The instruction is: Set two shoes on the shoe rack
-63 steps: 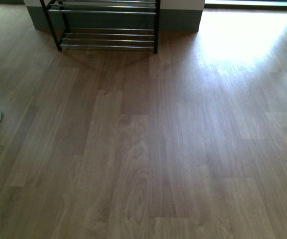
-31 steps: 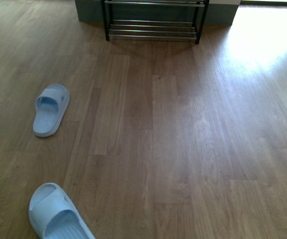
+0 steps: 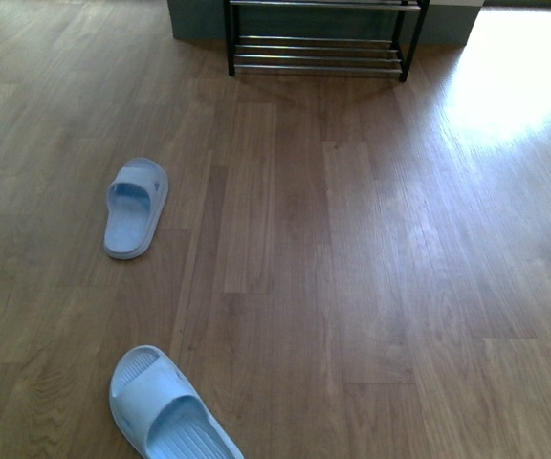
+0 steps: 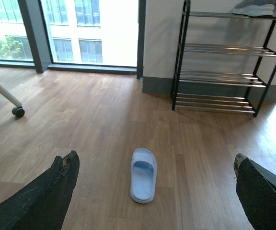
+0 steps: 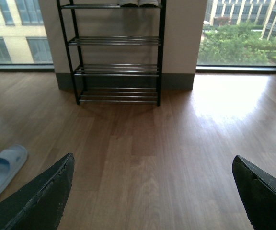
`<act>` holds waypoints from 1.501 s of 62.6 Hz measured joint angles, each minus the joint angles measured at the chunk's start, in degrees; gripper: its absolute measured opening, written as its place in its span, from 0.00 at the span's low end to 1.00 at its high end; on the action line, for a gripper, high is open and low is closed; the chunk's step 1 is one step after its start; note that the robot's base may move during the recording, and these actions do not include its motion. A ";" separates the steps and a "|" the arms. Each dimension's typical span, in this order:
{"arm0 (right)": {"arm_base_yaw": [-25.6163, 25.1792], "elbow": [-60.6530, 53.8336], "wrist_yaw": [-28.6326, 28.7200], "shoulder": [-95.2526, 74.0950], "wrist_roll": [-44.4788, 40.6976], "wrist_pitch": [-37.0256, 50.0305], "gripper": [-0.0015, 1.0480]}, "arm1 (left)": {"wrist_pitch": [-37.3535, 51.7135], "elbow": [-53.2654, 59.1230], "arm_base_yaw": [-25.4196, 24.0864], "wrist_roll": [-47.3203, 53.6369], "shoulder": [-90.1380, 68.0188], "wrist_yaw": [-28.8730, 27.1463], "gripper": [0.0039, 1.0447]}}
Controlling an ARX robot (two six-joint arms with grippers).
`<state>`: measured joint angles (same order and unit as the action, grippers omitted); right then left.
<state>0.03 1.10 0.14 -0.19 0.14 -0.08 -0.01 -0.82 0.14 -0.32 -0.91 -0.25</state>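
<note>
wood-plank floor (image 3: 352,239), glare near window (image 5: 243,33). far slide (image 3: 136,208) & near slide (image 3: 165,411) lie on floor, well apart from shoe rack (image 3: 314,57) by wall (image 4: 159,38). left hand (image 4: 155,157) & right hand (image 5: 152,159) both spread wide, empty.

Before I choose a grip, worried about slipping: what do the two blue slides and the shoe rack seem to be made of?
The far slide and near slide look like one-piece moulded rubber or foam, matte pale blue; the near one's footbed is ridged. The shoe rack is seemingly metal, with black painted side frames and shiny chrome-like rods.
</note>
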 joint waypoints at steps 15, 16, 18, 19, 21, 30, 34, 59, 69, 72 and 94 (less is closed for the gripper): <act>0.00 0.00 -0.39 0.02 0.02 -0.02 0.91 | 0.00 0.00 0.00 0.07 0.00 0.42 0.91; 0.00 0.00 -0.44 0.02 0.02 -0.02 0.91 | 0.00 0.00 0.00 0.07 0.00 0.42 0.91; 0.00 0.00 -0.33 0.04 0.02 0.00 0.91 | -0.02 0.00 0.00 0.04 0.00 0.35 0.91; 0.00 0.00 -0.33 0.04 0.02 0.00 0.91 | -0.02 0.00 0.00 0.04 0.00 0.33 0.91; 0.00 0.00 -0.31 0.00 0.02 0.00 0.91 | -0.02 0.00 0.00 0.04 0.00 0.31 0.91; 0.00 0.00 -0.28 0.00 0.02 0.00 0.91 | 0.00 0.00 0.00 0.04 0.00 0.28 0.91; 0.00 0.00 -0.22 0.02 0.02 0.00 0.91 | 0.00 0.00 0.00 0.04 0.00 0.22 0.91; 0.00 0.00 0.02 0.02 0.02 0.00 0.91 | 0.00 0.00 0.00 0.04 0.00 0.13 0.91; 0.00 0.00 -0.07 0.02 0.02 0.00 0.91 | -0.02 0.00 0.00 0.04 0.00 0.13 0.91; 0.00 0.00 -0.07 0.00 0.02 0.00 0.91 | -0.02 0.00 0.00 0.04 0.00 0.13 0.91; 0.00 0.00 0.07 -0.02 0.00 0.00 0.91 | -0.02 0.00 0.00 0.04 0.00 0.11 0.91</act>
<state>0.03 1.10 0.21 -0.21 0.14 -0.08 -0.03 -0.82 0.14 -0.27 -0.91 -0.14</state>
